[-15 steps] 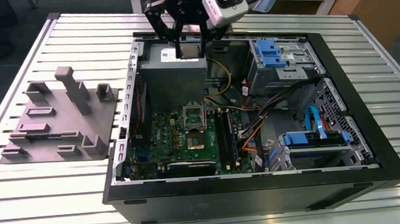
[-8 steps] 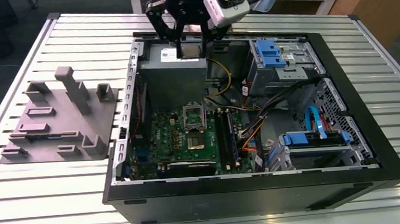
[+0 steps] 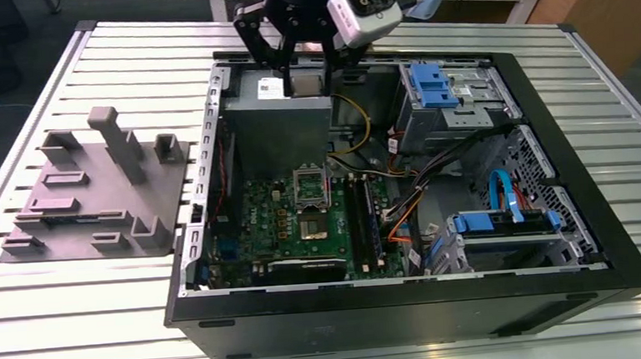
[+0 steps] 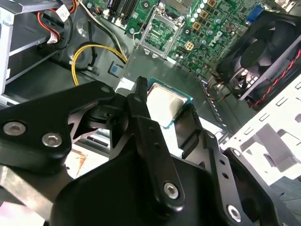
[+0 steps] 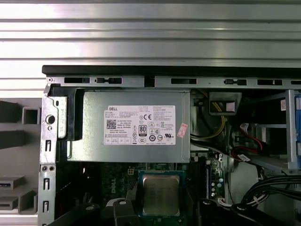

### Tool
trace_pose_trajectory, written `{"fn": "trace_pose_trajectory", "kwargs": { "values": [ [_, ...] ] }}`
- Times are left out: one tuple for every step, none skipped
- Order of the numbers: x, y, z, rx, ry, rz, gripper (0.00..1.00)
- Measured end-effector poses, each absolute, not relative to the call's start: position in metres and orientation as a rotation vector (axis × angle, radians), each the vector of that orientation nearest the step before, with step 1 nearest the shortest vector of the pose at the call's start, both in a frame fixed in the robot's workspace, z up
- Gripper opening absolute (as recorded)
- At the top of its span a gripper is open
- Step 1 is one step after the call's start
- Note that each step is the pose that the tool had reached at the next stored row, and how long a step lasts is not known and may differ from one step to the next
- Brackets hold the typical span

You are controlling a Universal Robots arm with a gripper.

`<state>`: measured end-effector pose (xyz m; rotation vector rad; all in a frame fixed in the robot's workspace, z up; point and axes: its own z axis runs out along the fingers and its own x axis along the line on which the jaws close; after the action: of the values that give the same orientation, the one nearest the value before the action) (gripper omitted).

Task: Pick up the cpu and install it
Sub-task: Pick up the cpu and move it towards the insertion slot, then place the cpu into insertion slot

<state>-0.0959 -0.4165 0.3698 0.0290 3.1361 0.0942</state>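
My gripper (image 3: 310, 73) hangs over the far end of the open computer case (image 3: 418, 307), above the grey power supply box (image 3: 278, 124). It is shut on the cpu (image 3: 305, 84), a small flat square chip with a silver top. In both wrist views the cpu (image 4: 164, 104) (image 5: 161, 194) sits between the black fingers (image 4: 141, 101), held clear of the board. The green motherboard (image 3: 267, 224) lies below, nearer the camera in the exterior view, and its cpu socket (image 4: 162, 35) stands open with nothing in it.
A grey plastic fixture plate (image 3: 87, 194) with blocks and posts lies outside the case at the exterior view's left. Inside the case are blue drive cages (image 3: 443, 84), loose cables (image 3: 410, 191), a yellow cable (image 4: 87, 52) and a black fan (image 4: 256, 61).
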Motion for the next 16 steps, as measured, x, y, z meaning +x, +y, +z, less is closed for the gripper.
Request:
{"fn": "trace_pose_trajectory", "kwargs": {
  "values": [
    [-0.0947,-0.4165,0.3698,0.029,3.136,0.094,0.47],
    [-0.0929,-0.4165,0.3698,0.029,3.136,0.094,0.47],
    [-0.0908,-0.4165,0.3698,0.029,3.136,0.094,0.47],
    [-0.0888,-0.4165,0.3698,0.029,3.136,0.095,0.47],
    [-0.0874,-0.4165,0.3698,0.029,3.136,0.094,0.47],
    [-0.0868,-0.4166,0.3698,0.029,3.136,0.094,0.47],
    [-0.0868,-0.4166,0.3698,0.029,3.136,0.095,0.47],
    [-0.0864,-0.4165,0.3698,0.029,3.136,0.095,0.47],
    [-0.0861,-0.4165,0.3698,0.029,3.136,0.094,0.47],
    [-0.0861,-0.4165,0.3698,0.029,3.136,0.094,0.47],
    [-0.0861,-0.4165,0.3698,0.029,3.136,0.094,0.47],
    [-0.0861,-0.4165,0.3698,0.029,3.136,0.094,0.47],
    [-0.086,-0.4165,0.3698,0.029,3.136,0.094,0.47],
    [-0.086,-0.4165,0.3698,0.029,3.136,0.094,0.47],
    [-0.086,-0.4165,0.3698,0.029,3.136,0.094,0.47],
    [-0.086,-0.4165,0.3698,0.029,3.136,0.094,0.47]
  ]
}}
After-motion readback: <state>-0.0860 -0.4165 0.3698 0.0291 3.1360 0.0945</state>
